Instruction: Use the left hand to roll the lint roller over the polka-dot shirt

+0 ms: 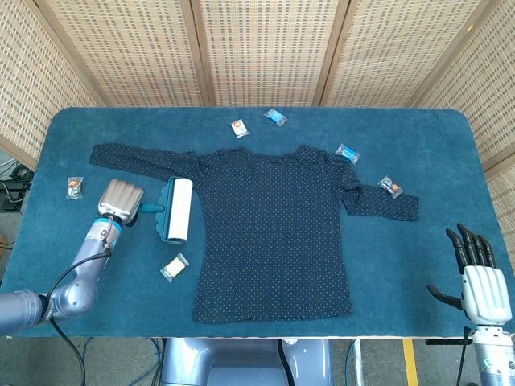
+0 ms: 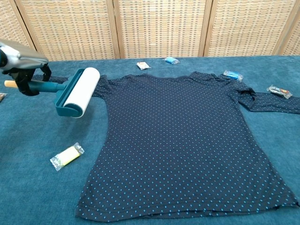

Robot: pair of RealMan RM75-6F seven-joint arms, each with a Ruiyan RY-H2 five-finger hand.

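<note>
The dark polka-dot shirt (image 1: 273,229) (image 2: 180,140) lies flat across the middle of the table, sleeves spread. My left hand (image 1: 119,201) (image 2: 21,65) grips the teal handle of the lint roller (image 1: 175,211) (image 2: 79,92), whose white roll hangs above the cloth just left of the shirt's body, near the left sleeve. My right hand (image 1: 480,277) stays at the table's front right corner, fingers apart, holding nothing; the chest view does not show it.
The blue tablecloth (image 1: 418,145) covers the table. Small wrapped packets lie about: one (image 1: 174,267) (image 2: 67,156) in front of the roller, one (image 1: 74,186) at far left, several (image 1: 239,127) (image 2: 233,74) along the shirt's collar and right sleeve. Wicker screens stand behind.
</note>
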